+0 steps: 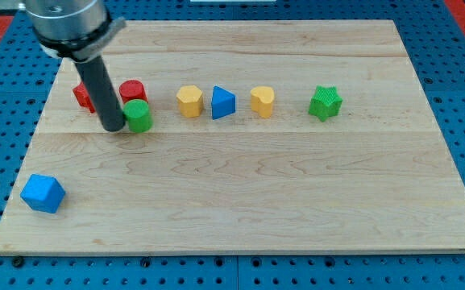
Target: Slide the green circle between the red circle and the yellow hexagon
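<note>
The green circle (139,116) lies at the board's upper left, just below the red circle (133,91) and touching or nearly touching it. The yellow hexagon (189,101) lies to their right, with a gap between it and the red circle. My tip (113,128) rests on the board right against the green circle's left side. The rod rises from it and hides part of another red block (81,95), whose shape I cannot make out.
Right of the yellow hexagon stand a blue triangle (223,103), a yellow heart (262,101) and a green star (325,103) in a row. A blue block (43,193) lies near the board's lower left corner. The wooden board (248,185) lies on a blue pegboard.
</note>
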